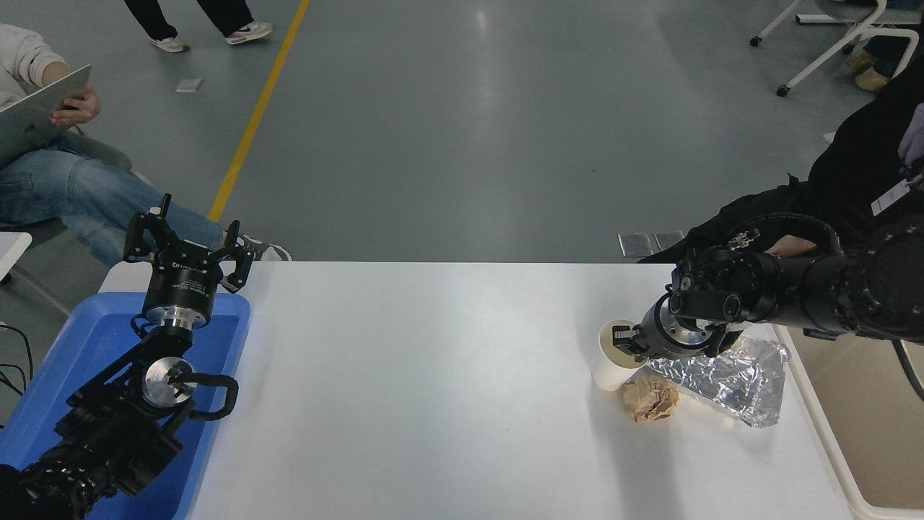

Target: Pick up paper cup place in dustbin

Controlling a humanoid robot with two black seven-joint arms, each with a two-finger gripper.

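Presently: paper cup point(611, 365) upright near table's point(433, 404) right edge, right gripper point(622, 341) at its rim; grip indiscernible.

A small white paper cup point(611, 365) stands upright on my table, its mouth partly hidden. My beige dustbin point(852, 433), thick-rimmed, sits open at the right edge.

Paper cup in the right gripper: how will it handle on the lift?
The paper cup looks thin-walled, so it probably dents if the right gripper squeezes its rim. Likely light. Tapered and upright, it may tip against the paper ball.
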